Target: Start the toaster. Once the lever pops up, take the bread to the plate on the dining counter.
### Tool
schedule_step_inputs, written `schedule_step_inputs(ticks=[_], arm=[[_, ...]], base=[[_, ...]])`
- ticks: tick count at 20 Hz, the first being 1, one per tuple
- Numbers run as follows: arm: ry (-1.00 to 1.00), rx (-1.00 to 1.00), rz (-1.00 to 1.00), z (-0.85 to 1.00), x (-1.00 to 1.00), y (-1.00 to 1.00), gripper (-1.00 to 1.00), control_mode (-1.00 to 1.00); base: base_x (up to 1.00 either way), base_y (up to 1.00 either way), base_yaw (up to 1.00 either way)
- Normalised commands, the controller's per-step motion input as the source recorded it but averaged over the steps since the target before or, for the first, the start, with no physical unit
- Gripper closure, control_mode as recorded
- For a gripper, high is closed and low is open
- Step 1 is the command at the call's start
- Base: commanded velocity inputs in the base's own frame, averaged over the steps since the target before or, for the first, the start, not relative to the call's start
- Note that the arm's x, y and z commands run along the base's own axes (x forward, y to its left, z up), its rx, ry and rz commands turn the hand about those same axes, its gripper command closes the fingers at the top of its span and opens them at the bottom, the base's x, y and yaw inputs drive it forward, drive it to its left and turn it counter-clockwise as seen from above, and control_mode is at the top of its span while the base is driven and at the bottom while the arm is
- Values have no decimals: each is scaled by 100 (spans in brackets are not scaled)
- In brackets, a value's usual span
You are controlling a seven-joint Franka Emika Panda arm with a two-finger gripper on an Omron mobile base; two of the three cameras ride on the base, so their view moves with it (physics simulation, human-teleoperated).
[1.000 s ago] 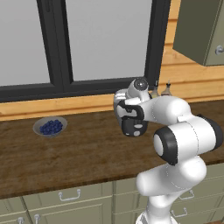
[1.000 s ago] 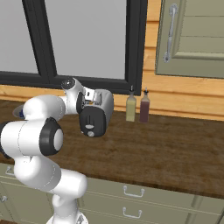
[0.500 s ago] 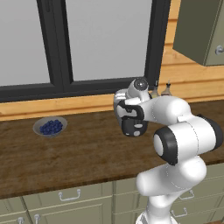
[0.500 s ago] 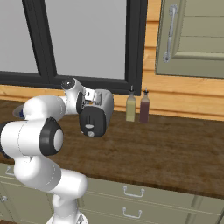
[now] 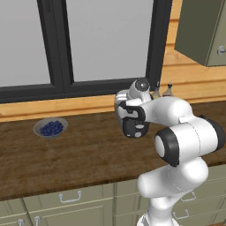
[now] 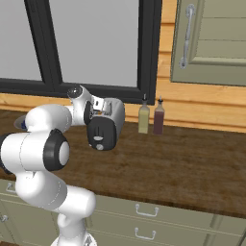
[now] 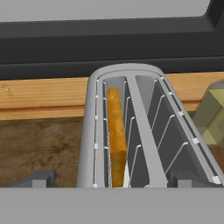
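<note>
One bread (image 7: 115, 135) slice — upright, edge-on in toaster (image 7: 131, 131).

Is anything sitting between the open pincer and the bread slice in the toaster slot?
Nothing visible does. In the hand view the tan bread slice stands upright in the left slot of the silver two-slot toaster, open from above; only the slot's wire guides flank it. The open pincer sits over it.

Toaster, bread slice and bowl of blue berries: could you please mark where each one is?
toaster (image 7: 144, 131), hand view, on the middle divider between its two slots.
bread (image 7: 116, 135), hand view, on its tan face inside the left slot.
bowl of blue berries (image 5: 51, 128), left base view, on the berries.
</note>
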Motion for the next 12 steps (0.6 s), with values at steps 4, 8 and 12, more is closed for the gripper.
schedule_step_inputs(ticks=[4, 8, 12], arm=[[0, 0, 0, 0, 0, 0, -100, -100], [0, 0, 0, 0, 0, 0, -100, -100], [0, 0, 0, 0, 0, 0, -100, -100]], base=[[0, 0, 0], [0, 0, 0], [0, 0, 0]])
